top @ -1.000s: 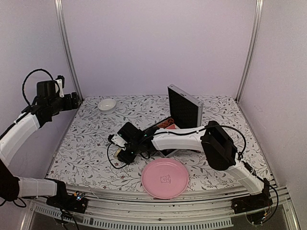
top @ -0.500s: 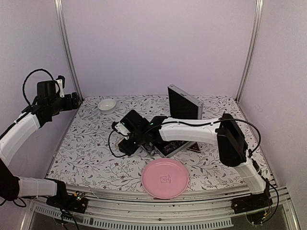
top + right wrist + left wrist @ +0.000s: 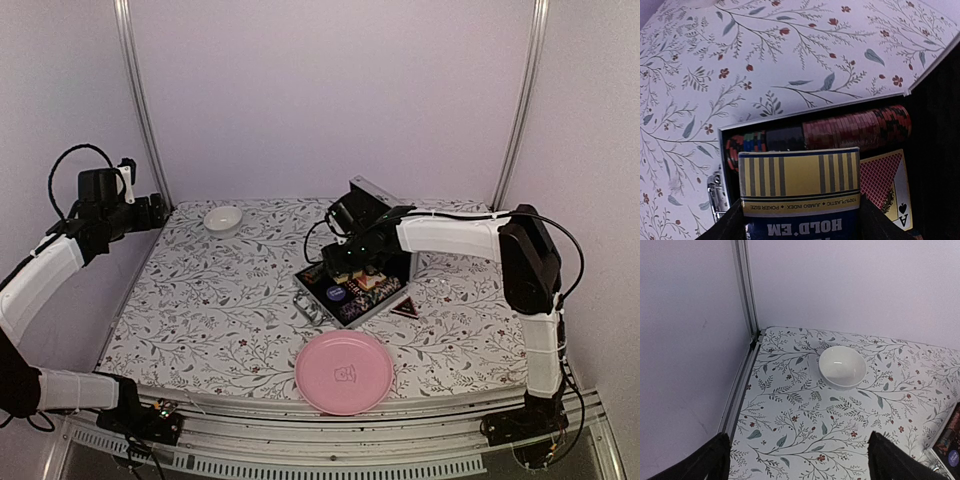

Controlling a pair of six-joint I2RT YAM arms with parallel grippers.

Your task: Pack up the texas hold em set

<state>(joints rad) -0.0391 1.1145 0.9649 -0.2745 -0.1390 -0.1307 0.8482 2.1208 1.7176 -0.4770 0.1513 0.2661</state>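
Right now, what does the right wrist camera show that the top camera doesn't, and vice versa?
Right wrist only: the blue and yellow card box held in the right jaws, its HOLD 'EM print readable. Top only: the pink round plate, the small white bowl and the left arm. Both: the open silver metal case and its row of red and black poker chips.

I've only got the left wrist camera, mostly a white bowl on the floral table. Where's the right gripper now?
Observer: The right gripper hangs over the open silver case, mid-table.
Operator: Holding anything?
Observer: Yes, a blue and yellow Hold'em card deck box, clamped between its fingers.
Operator: What's in the case?
Observer: A row of poker chips lies in one compartment.
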